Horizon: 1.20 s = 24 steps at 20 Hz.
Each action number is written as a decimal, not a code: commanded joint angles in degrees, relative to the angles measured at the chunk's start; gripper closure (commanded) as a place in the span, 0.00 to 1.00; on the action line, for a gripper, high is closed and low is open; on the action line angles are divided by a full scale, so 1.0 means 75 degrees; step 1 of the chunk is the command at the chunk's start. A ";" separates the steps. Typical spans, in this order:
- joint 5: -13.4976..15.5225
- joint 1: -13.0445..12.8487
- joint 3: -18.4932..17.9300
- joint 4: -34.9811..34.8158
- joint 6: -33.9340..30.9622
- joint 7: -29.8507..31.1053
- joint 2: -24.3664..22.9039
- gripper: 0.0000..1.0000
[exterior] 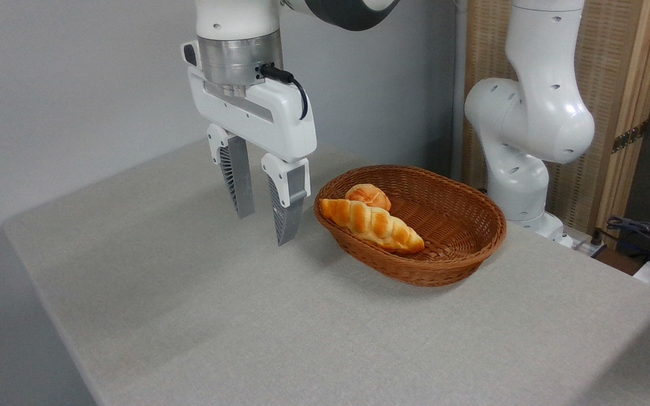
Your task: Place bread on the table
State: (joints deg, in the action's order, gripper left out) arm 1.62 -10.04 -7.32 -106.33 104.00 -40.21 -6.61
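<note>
hand spread, empty (over grey cloth table); bread in basket; grey wall behind

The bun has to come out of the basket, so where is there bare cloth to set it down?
Bare grey-beige speckled tabletop spreads in front of the brown oval wicker basket and left of it, beyond the open gripper. It is mostly empty inside the basket, where the small round orange bun sits behind the long twisted golden loaf.

One basket stands toward the worktop's back right edge, holding two breads: one round bun and one long twisted loaf. One gripper shows two fingers.
</note>
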 commanded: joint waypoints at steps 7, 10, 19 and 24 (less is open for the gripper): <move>0.0124 -0.0044 -0.0008 0.0126 -0.0073 0.0123 0.0003 0.00; 0.0124 -0.0044 -0.0008 0.0126 -0.0073 0.0123 0.0003 0.00; 0.0112 -0.0044 -0.0008 0.0126 -0.0109 0.0111 -0.0009 0.00; 0.0113 -0.0044 -0.0008 0.0126 -0.0109 0.0100 -0.0009 0.00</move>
State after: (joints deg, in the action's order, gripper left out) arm 1.66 -10.09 -7.17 -106.13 103.98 -40.21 -6.64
